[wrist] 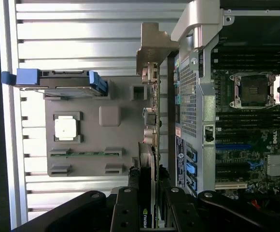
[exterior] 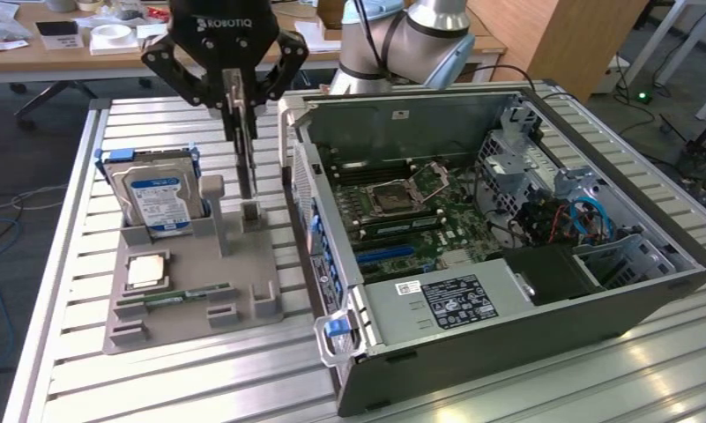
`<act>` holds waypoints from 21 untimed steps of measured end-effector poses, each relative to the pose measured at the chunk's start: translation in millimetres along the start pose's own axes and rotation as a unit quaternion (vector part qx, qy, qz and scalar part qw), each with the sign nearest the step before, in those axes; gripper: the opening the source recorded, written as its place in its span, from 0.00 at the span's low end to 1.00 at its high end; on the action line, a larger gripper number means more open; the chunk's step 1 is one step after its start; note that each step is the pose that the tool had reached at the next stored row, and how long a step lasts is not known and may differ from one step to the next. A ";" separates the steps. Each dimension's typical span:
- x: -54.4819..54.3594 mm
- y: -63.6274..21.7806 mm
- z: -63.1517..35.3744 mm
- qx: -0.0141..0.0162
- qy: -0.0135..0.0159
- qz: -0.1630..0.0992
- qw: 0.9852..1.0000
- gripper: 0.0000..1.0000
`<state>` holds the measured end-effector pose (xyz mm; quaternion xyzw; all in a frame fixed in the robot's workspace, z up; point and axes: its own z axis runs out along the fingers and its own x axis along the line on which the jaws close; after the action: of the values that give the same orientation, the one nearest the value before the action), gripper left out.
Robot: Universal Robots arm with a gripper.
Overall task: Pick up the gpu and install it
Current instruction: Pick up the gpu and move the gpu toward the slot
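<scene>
- While the hand (exterior: 243, 104) was clamped on the gpu (exterior: 246, 159), the card hung upright straight below it, over the grey fixture (exterior: 188, 328).
- Pickup looked done; install in the case (exterior: 635, 300) beside the hand was not done.

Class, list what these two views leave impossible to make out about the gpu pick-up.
- gpu face: edge-on in both views.
- Its lower edge at the grey tray slot: too small, exterior view; seated or lifted unclear.
- Hard drive label text: too small, exterior view.
- Gripper upper body: cut off by the exterior view's edge.
</scene>
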<state>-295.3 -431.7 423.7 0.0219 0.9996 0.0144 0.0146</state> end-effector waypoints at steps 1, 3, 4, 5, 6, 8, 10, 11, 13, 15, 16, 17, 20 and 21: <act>0.0 0.1 -2.6 0.000 0.000 0.000 1.000 0.26; -0.2 0.2 -7.8 0.000 0.000 0.000 1.000 0.26; -0.3 0.3 -10.3 0.000 0.000 0.000 1.000 0.26; -0.3 0.3 -11.5 0.000 0.000 0.000 1.000 0.26; -0.3 0.3 -11.6 0.000 0.000 0.000 1.000 0.26; -0.3 0.3 -11.6 0.000 0.000 0.000 1.000 0.26; -0.3 0.4 -11.7 0.000 0.000 0.000 1.000 0.26; -0.3 0.4 -11.7 0.000 0.000 0.000 1.000 0.26; -1.0 0.5 -11.8 0.000 0.000 0.000 1.000 0.26; -2.7 0.5 -11.6 0.000 0.000 0.000 1.000 0.26; -3.8 0.6 -11.6 0.000 0.000 0.000 1.000 0.26; -5.1 0.7 -11.6 0.000 0.000 0.000 1.000 0.26; -9.1 1.2 -11.4 0.000 0.000 0.000 1.000 0.26; -10.7 1.5 -11.3 0.000 0.000 0.000 1.000 0.26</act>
<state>-285.0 -431.0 435.3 0.0219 0.9995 0.0145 0.0149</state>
